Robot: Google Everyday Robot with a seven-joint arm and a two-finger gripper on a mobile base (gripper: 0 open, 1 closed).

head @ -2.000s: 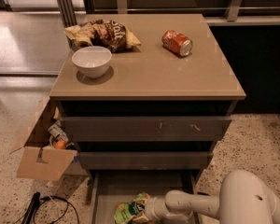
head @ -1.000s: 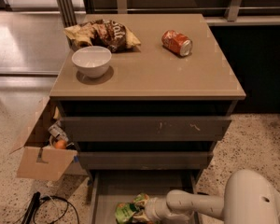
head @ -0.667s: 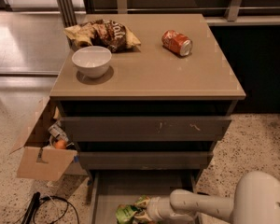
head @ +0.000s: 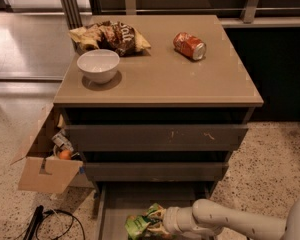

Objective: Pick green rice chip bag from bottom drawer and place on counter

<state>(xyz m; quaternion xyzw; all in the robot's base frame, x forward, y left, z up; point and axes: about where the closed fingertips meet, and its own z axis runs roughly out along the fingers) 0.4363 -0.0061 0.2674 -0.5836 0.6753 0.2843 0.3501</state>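
Observation:
The green rice chip bag [head: 141,223] is being lifted from the open bottom drawer [head: 121,202], at the picture's lower edge. My gripper [head: 157,222] reaches in from the right on a white arm and sits right at the bag's right end, holding it. The fingers are partly visible, shut on the bag's edge. The beige counter [head: 190,79] tops the grey cabinet above.
On the counter stand a white bowl [head: 98,66], a brown and tan chip bag [head: 111,35] and an orange can [head: 189,45] on its side. Two closed grey drawers [head: 155,136] sit above the open one. An open cardboard box [head: 46,159] and black cables [head: 50,221] lie on the floor at left.
The arm and gripper have shifted a little left and higher with the bag. The bag has moved slightly with them. The counter objects have not moved.

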